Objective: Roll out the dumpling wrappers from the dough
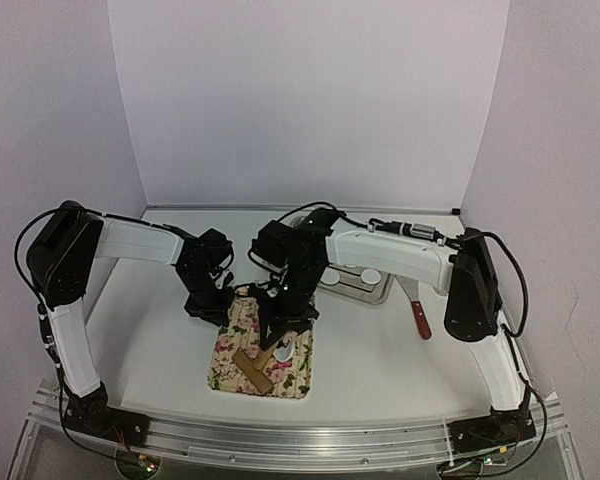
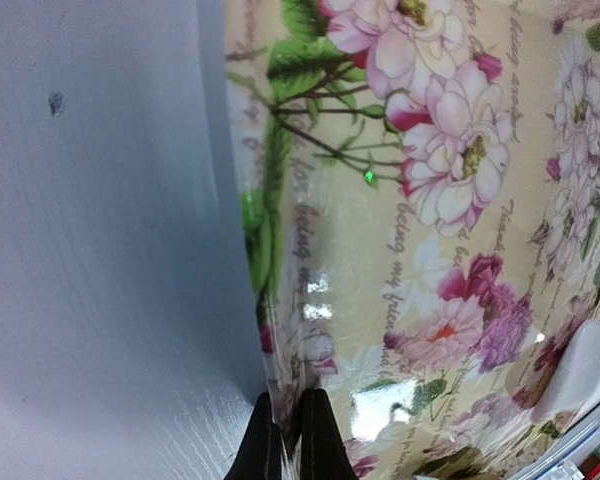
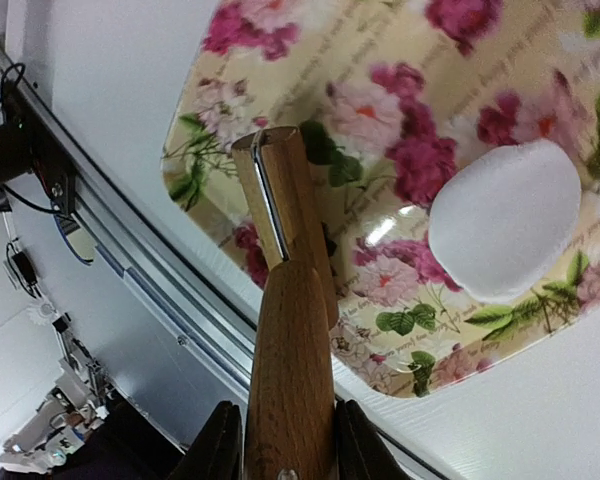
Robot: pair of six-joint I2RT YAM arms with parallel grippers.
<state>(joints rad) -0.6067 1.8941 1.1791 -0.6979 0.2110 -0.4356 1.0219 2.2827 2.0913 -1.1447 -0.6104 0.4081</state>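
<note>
Right wrist view: my right gripper (image 3: 292,432) is clenched on the handle end of the wooden rolling pin (image 3: 288,330).
Pin axis: the barrel lies over the near part of the floral mat (image 3: 310,90), crosswise to the handle I hold.
Task's thing: one dumpling wrapper (image 3: 505,235), a white, slightly oval round, lies flat on the mat.
Bearing: the wrapper sits off to the right of the pin's far half in this view, near but clearly apart; nothing touches it.
Pin height: I cannot tell whether the pin rests on the mat or hangs just above it.
Left gripper (image 2: 292,440): pressed shut at the mat's edge, where it meets the table (image 2: 100,250); whether it pinches the mat I cannot tell.
Nearer arm: the right, I judge; it carries the pin, and the wrapper is beside it.
Coming move: I reckon the pin must shift sideways across its own axis until its barrel lies over the wrapper.
</note>
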